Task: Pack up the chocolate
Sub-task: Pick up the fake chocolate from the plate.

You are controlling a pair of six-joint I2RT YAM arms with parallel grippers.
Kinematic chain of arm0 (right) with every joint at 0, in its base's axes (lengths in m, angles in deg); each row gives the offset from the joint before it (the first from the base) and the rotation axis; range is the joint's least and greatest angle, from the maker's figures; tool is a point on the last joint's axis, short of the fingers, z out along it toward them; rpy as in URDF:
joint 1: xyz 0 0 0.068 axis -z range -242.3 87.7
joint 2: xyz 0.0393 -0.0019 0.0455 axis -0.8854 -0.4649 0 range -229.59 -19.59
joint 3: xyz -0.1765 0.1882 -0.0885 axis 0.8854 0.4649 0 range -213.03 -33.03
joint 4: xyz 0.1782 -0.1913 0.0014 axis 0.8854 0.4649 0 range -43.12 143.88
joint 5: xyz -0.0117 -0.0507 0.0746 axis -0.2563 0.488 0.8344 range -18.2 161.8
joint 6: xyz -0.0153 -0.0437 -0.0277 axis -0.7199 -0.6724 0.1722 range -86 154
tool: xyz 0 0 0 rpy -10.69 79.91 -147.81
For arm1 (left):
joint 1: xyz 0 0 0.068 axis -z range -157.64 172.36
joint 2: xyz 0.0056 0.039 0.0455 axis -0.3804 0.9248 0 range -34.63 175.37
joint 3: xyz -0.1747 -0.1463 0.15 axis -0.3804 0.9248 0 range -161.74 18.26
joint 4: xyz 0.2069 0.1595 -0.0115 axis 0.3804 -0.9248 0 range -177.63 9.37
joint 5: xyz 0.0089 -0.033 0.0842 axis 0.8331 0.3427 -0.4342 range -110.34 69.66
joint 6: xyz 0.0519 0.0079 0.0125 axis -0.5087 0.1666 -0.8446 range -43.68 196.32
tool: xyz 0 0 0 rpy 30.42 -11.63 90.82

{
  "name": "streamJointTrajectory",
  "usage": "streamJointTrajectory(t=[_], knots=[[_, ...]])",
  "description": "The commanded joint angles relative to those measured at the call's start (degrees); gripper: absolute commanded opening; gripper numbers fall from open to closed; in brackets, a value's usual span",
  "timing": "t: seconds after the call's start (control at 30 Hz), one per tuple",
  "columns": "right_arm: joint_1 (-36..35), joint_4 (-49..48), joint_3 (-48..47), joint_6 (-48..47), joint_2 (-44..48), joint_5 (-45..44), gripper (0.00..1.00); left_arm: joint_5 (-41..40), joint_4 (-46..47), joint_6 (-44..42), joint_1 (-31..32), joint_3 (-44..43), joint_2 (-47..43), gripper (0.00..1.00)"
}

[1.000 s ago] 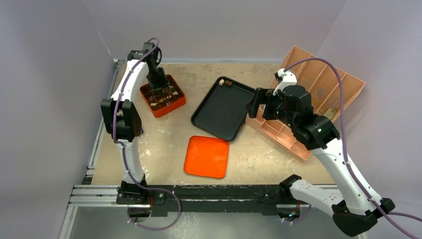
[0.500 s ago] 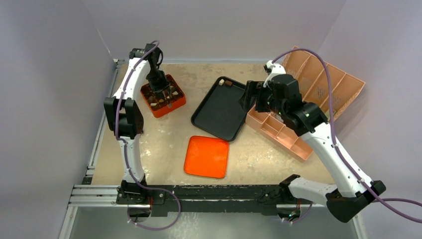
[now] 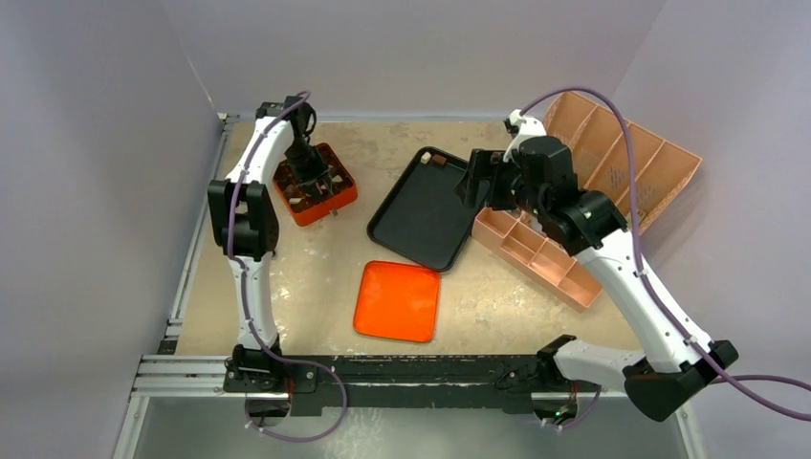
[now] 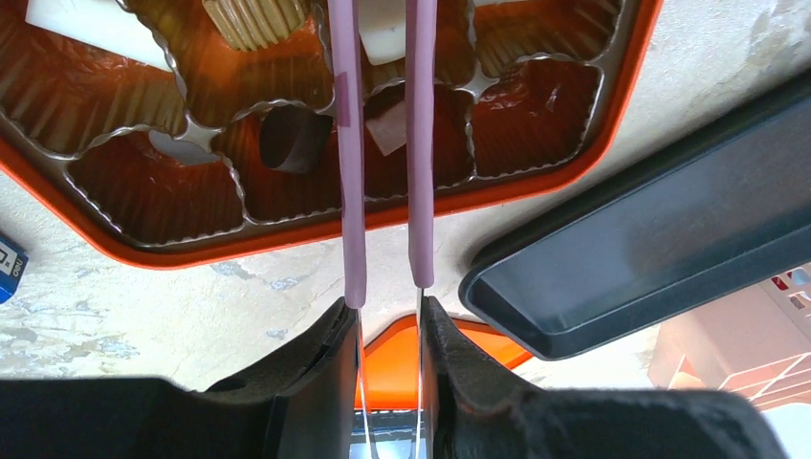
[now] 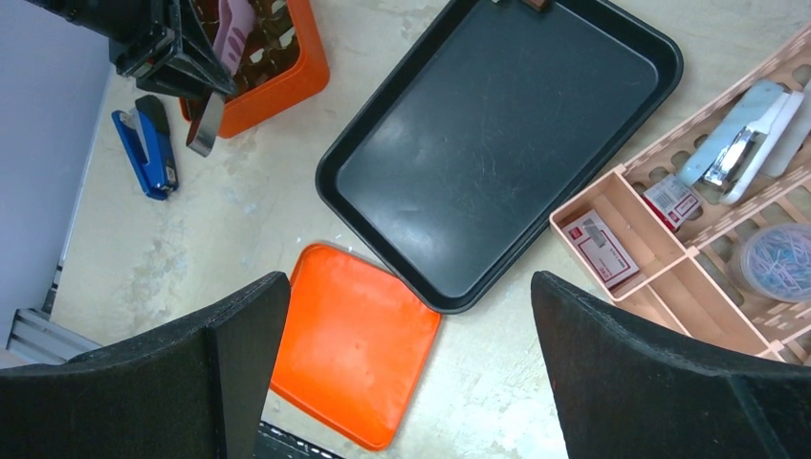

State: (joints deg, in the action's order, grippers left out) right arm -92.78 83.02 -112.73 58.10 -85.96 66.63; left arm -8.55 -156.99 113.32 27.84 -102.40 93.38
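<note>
The left end effector (image 4: 381, 29) has pink tips that run past the left wrist view's top edge, so whether they pinch any chocolate (image 4: 287, 137) cannot be told; the orange box (image 4: 545, 105) is cut off there too. From above, the pieces in the box are too small to count. Two pieces on the black tray (image 5: 497, 163) are clipped by the right wrist view's top edge

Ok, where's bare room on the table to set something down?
Bare table left of the orange lid, on the near side of the orange box; also right of the lid, before the peach organizer. The black tray is mostly bare. Crowded where tray meets organizer.
</note>
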Motion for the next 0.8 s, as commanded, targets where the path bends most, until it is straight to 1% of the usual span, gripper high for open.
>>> streamJointTrajectory(t=[0.0, 0.13, 0.3, 0.37, 0.47, 0.53, 0.6, 0.67, 0.77], knots=[[-0.2, -4.0, -2.1, 0.1, -2.1, 0.7, 0.98, 0.4, -1.3, 1.6, -0.2, 0.1, -4.3, 0.25], [-0.2, -7.0, -5.9, 2.4, -9.4, 3.0, 0.94, -1.7, -0.6, 3.5, -0.3, -1.4, -7.1, 0.24], [-0.2, -11.1, -10.7, 4.8, -19.1, 4.2, 0.91, -3.9, 0.2, 3.6, -0.4, -0.5, -11.1, 0.23], [-0.2, -11.7, -12.4, 5.8, -21.8, 5.1, 0.88, -2.7, 1.0, 2.8, -0.4, 0.6, -12.3, 0.23], [-0.2, -13.9, -13.2, 6.9, -24.0, 9.9, 0.81, 1.4, 0.1, 0.7, 0.2, 0.9, -12.9, 0.23], [-0.2, -15.8, -13.1, 7.2, -24.5, 11.4, 0.78, 3.0, -1.4, -0.9, 1.8, 0.2, -12.8, 0.23], [-0.2, -15.8, -13.4, 7.6, -24.6, 12.1, 0.76, 2.3, -3.5, -2.3, 4.5, -1.2, -12.5, 0.24], [-0.2, -14.7, -13.4, 7.5, -23.9, 9.7, 0.76, 1.0, -3.7, -2.9, 7.8, -2.0, -12.5, 0.24], [-0.1, -10.6, -13.0, 7.4, -21.1, 3.2, 0.81, -1.6, -1.5, -2.9, 12.7, -2.1, -12.0, 0.24]])
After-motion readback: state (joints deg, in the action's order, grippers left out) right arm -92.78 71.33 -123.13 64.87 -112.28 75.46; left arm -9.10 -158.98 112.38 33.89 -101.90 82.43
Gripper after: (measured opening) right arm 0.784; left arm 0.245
